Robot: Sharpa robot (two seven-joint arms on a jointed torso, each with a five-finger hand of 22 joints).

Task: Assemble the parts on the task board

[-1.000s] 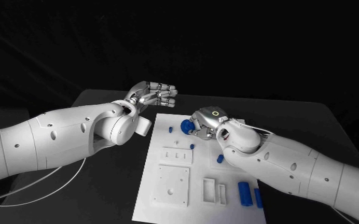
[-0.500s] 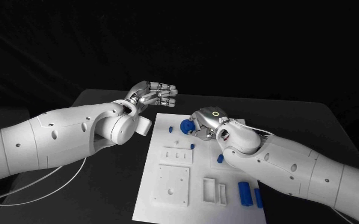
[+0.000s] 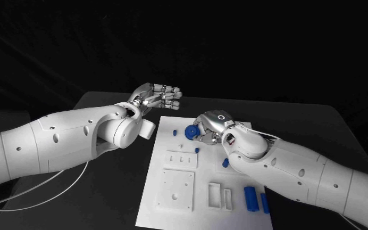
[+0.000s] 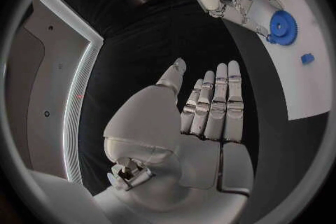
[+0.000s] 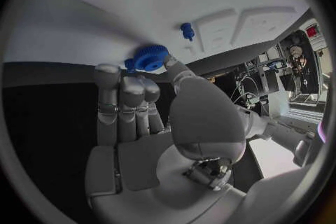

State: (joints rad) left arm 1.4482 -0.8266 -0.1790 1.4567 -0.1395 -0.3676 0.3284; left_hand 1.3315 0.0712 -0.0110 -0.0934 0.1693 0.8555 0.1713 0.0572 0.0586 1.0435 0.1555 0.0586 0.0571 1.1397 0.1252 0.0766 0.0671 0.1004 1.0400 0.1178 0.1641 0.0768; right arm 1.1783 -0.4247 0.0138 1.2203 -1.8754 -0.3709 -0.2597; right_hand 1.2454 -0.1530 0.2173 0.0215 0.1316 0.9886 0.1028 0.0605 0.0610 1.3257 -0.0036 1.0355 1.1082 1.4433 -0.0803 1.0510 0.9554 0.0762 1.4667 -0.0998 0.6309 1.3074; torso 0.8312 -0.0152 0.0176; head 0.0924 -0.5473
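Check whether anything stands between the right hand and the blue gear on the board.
Nothing visible does. The right hand is already at the blue gear: its fingertips reach the gear's rim over the task board. The left hand hangs apart, past the board's far corner, holding nothing.

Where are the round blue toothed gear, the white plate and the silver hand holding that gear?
Round blue toothed gear (image 5: pixel 148 58), right wrist view, toothed face.
White task board (image 3: pixel 153 208), head view, bare near corner.
Right hand (image 3: pixel 211 125), head view, back.
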